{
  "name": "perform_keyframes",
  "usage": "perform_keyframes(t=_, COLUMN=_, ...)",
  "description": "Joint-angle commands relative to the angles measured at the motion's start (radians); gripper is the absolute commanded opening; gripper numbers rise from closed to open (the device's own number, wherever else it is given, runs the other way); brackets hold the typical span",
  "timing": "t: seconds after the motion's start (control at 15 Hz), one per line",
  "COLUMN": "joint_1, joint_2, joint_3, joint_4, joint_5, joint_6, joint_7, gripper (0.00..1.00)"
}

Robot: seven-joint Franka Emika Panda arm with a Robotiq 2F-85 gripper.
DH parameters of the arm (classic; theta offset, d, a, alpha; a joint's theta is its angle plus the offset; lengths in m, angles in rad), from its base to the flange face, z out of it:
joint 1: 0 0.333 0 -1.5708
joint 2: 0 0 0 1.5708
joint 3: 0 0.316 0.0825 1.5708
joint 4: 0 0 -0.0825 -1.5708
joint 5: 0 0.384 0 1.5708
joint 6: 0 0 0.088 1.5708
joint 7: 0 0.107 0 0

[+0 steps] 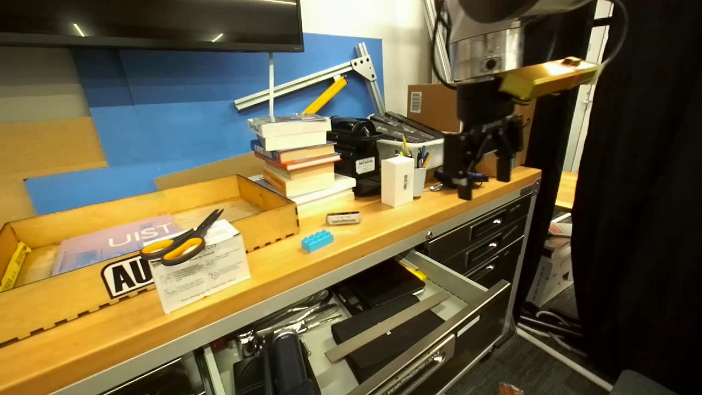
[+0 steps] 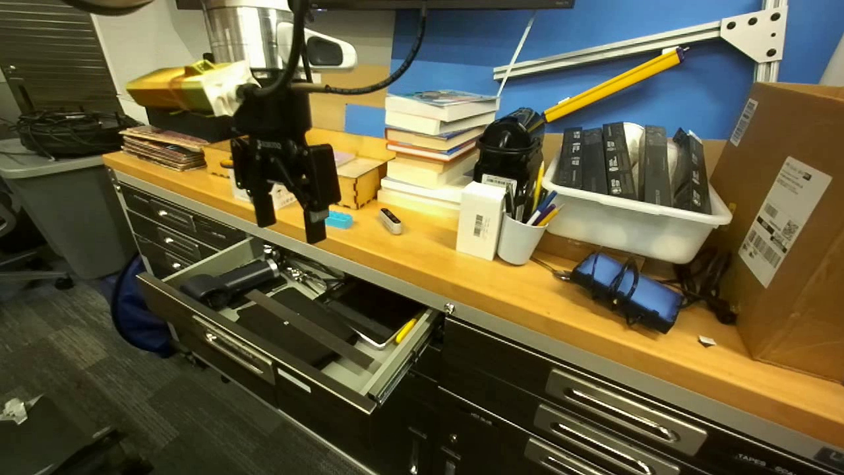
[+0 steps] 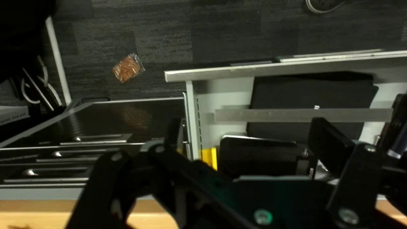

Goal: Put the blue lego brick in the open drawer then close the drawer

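Observation:
The blue lego brick [image 1: 317, 241] lies flat on the wooden worktop near its front edge; it also shows in an exterior view [image 2: 339, 220] just behind a gripper finger. It is not seen in the wrist view. The open drawer [image 2: 323, 402] is pulled out below the worktop, with its front edge also in an exterior view [image 1: 471, 314] and the wrist view [image 3: 222, 73]. My gripper [image 1: 485, 182] is open and empty, up in the air above the drawer area; it also shows in an exterior view [image 2: 290, 224] and the wrist view [image 3: 249, 132], fingers wide apart.
The drawer holds a metal strip [image 3: 302, 115], black flat items and tools. A small white-and-black device [image 1: 344, 218] lies near the brick. A book stack [image 1: 299, 156], a wooden tray [image 1: 274, 219], scissors on a white box [image 1: 205, 269] and a pen cup [image 2: 521, 239] stand on the worktop.

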Motion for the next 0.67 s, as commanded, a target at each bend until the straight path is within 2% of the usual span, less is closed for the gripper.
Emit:
perform_keyframes(t=0.0, joint_1=0.046, joint_2=0.201, joint_3=0.083, joint_4=0.153, joint_5=0.013, joint_6=0.095, joint_7=0.124, gripper=1.0)
perform_keyframes(t=0.33, joint_1=0.112, joint_2=0.453, joint_3=0.15, joint_4=0.351, joint_5=0.008, joint_6=0.176, joint_7=0.219, gripper=1.0)
perform_keyframes(t=0.6, joint_1=0.144, joint_2=0.602, joint_3=0.144, joint_4=0.498, joint_5=0.034, joint_6=0.158, joint_7=0.134, gripper=1.0)
